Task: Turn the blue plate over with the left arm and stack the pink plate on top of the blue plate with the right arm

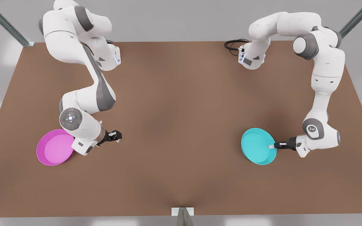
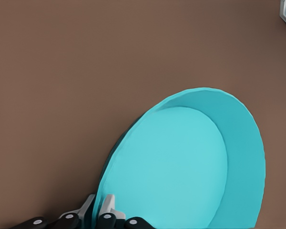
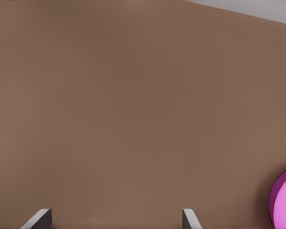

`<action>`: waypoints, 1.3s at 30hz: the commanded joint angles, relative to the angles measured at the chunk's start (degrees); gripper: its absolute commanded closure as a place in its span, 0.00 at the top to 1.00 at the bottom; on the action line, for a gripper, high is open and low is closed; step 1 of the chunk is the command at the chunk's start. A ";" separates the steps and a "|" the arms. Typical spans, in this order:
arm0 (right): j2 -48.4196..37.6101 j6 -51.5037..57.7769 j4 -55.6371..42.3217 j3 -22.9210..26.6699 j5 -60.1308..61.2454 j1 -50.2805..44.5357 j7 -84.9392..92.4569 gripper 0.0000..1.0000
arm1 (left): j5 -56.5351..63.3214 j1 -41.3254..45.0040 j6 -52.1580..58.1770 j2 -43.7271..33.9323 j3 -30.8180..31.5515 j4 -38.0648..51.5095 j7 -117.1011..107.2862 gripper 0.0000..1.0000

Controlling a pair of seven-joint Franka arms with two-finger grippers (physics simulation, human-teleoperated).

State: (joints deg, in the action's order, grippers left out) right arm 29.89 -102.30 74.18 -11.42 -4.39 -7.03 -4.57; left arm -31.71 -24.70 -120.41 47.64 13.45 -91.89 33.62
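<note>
Left gripper [image 1: 272, 146] pinches the tilted blue plate's [image 1: 258, 150] rim; right gripper [image 1: 117, 135], fingers spread, hangs beside the pink plate [image 1: 54, 151] on the table [image 1: 181, 110].

No readable text, brand name or number appears anywhere on the table, plates or arms. One mark is a small white emblem on a grey joint cap [image 1: 312, 128] of the arm at the front view's right, too small to decipher.
</note>
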 commanded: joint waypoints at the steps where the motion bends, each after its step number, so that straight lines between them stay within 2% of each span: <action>1: -0.01 0.00 0.00 0.00 0.00 0.00 0.00 1.00 | -0.02 0.00 0.00 0.00 0.00 0.04 -0.05 0.24; 4: -0.01 0.00 -0.09 0.09 -0.18 0.00 0.09 1.00 | -0.02 0.00 0.00 0.00 0.00 0.04 -0.14 0.22; 23: -0.01 0.00 -0.09 0.00 0.09 0.00 0.00 1.00 | 0.85 1.05 5.18 -2.20 0.00 2.50 -4.00 0.21; 30: -0.01 0.00 -0.09 0.00 0.09 0.35 0.00 1.00 | 16.50 3.08 12.30 -2.99 0.27 8.83 -10.86 0.21; 32: -0.01 0.00 -0.09 0.00 0.00 0.17 0.00 1.00 | 24.05 6.15 14.76 -3.08 0.35 11.64 -13.31 0.21; 39: -0.01 0.00 -0.09 0.00 0.09 0.96 0.00 1.00 | 46.65 17.92 34.27 -3.17 0.18 23.42 -26.50 0.21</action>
State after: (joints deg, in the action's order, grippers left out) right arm 29.89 -102.31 74.17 -11.42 -4.31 -6.03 -4.57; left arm 10.52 -5.37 -84.59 44.46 13.66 -67.56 5.58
